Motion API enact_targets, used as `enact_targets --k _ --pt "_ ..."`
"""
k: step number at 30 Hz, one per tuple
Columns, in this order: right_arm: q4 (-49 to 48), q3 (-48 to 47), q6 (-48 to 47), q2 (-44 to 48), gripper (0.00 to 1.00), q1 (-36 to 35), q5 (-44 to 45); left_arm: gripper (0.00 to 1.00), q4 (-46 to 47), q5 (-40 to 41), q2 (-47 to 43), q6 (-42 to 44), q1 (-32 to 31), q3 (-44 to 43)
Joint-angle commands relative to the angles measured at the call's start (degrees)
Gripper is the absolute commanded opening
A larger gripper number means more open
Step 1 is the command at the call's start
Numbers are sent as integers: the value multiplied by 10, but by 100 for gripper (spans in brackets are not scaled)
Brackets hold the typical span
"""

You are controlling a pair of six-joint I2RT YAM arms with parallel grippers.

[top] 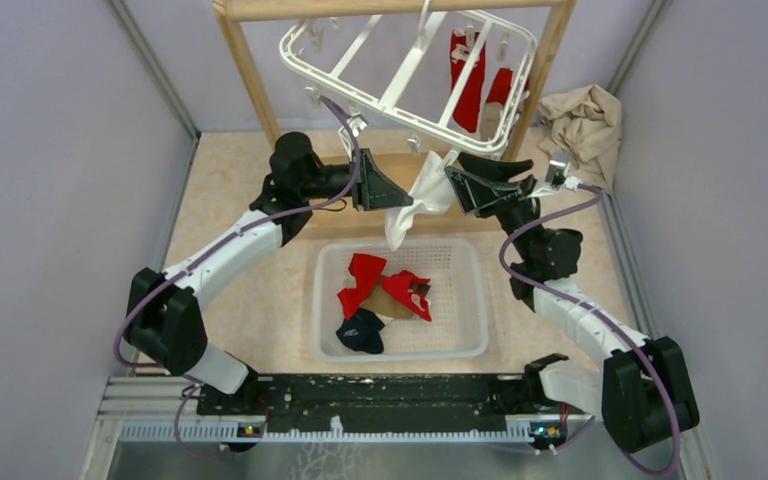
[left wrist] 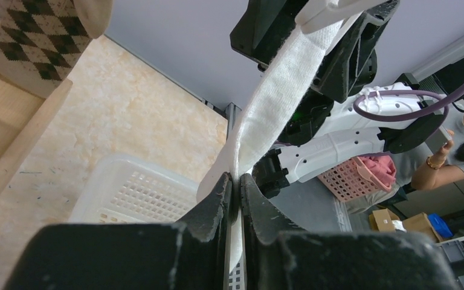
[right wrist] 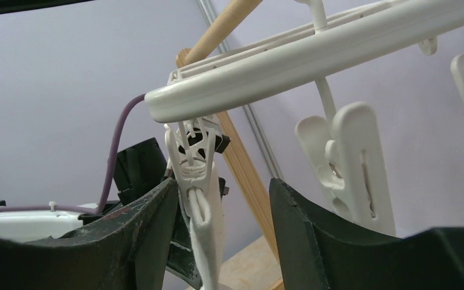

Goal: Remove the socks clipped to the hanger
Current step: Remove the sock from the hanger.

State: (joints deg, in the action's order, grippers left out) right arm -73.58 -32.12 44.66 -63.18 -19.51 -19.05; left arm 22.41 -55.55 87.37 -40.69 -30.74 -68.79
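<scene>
3 socks (top: 365, 280) done, in basket (top: 480, 300) mid-counter | white sock (left wrist: 278, 96) clipped on hanger (right wrist: 314, 57) at near edge: L claw (left wrist: 235, 187) pinching it, R claw (right wrist: 223, 199) spread round its clip (right wrist: 196, 175) | 2 red socks (top: 470, 75) left, far-right corner | est. ~half done

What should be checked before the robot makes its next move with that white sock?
1. Left jaws shut on the white sock: ok.
2. Right jaws open, one on each side of the clip holding the sock: ok.
3. Sock freed from the clip: not ok, the clip pinches it.
4. Basket roughly below the sock: ok.
5. Hanger steady: cannot tell; it hangs tilted.
6. All socks off: not ok, red socks remain clipped.
</scene>
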Motion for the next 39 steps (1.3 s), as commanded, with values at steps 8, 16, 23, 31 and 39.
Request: enact_targets --k 8,16,23,31,39 --pt "-87 -23 13 -24 58 -4 17 13 5 -17 19 1 2 -20" --pt "-89 -47 16 -37 61 -4 13 14 8 -18 24 -1 1 -20" --pt "-68 -66 5 -37 65 -7 12 13 15 -19 28 -5 0 -21" --pt "-38 -92 -13 -45 65 -17 9 13 19 -19 28 -6 -1 -21" --pt "-20 -93 -27 -45 64 -23 14 13 20 -19 28 -8 -3 -21"
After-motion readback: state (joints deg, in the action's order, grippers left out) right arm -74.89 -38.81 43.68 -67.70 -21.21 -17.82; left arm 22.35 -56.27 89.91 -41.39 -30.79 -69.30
